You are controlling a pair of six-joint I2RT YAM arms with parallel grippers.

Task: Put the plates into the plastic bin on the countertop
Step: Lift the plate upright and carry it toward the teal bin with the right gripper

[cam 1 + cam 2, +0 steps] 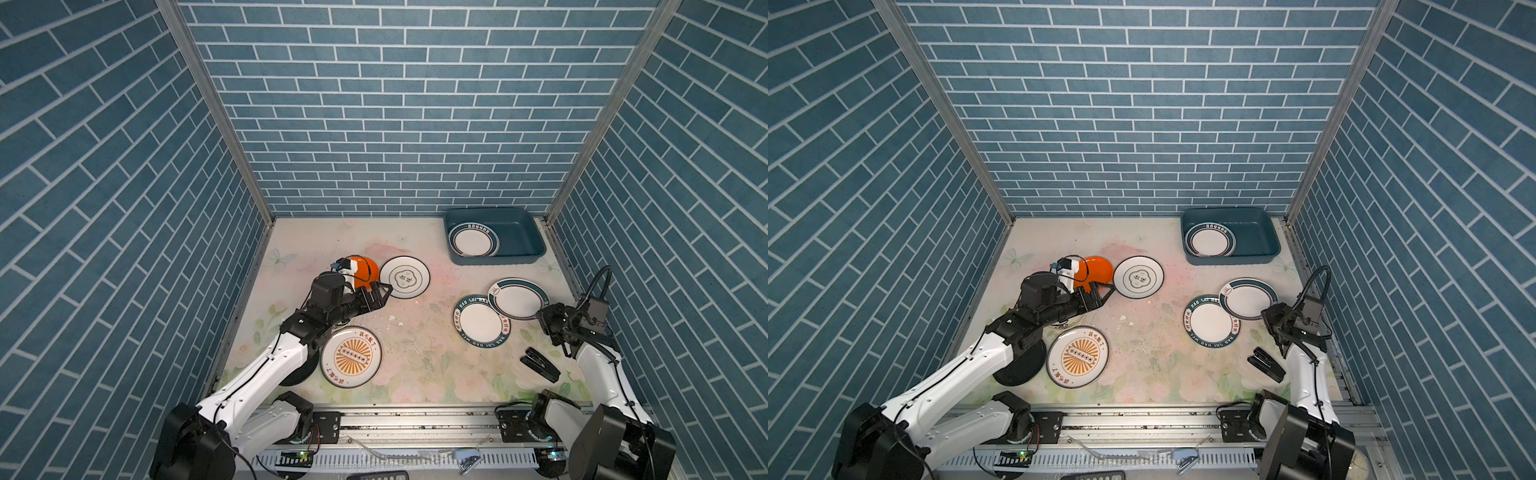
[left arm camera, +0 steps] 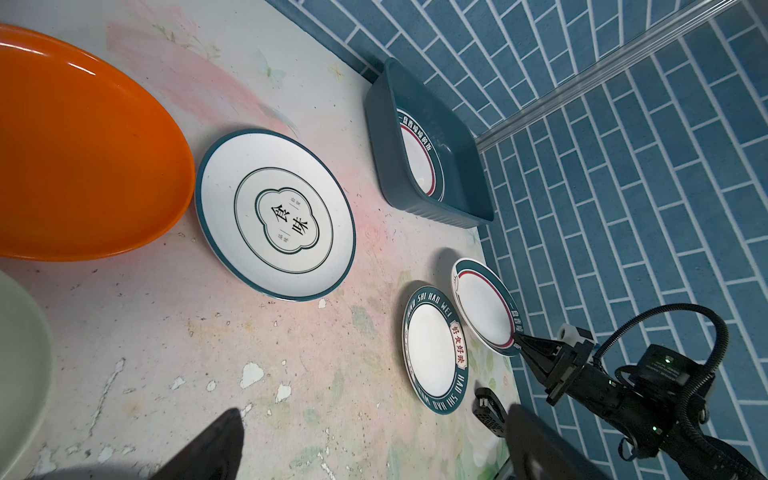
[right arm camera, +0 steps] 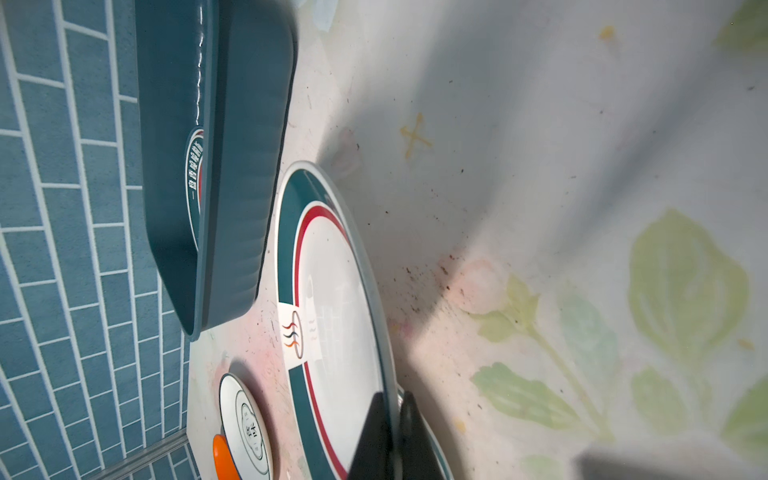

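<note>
**Right jaws on plate rim, bin ahead**

Right gripper (image 1: 541, 316) is pinched shut on the near rim of the teal-banded plate (image 1: 517, 297). The plastic bin (image 1: 519, 239) lies ahead of the jaws, beyond the plate's far edge. Left gripper (image 1: 384, 294) gapes wide, farther from the bin.

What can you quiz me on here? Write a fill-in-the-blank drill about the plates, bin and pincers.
The plastic bin holds ____ lettered plate.
The right pincer is ____ on the rim of the red-striped plate.
The left pincer stands ____ beside the clover plate.
The plain plate next to the clover plate is ____.
Missing words: one; shut; open; orange.
</note>
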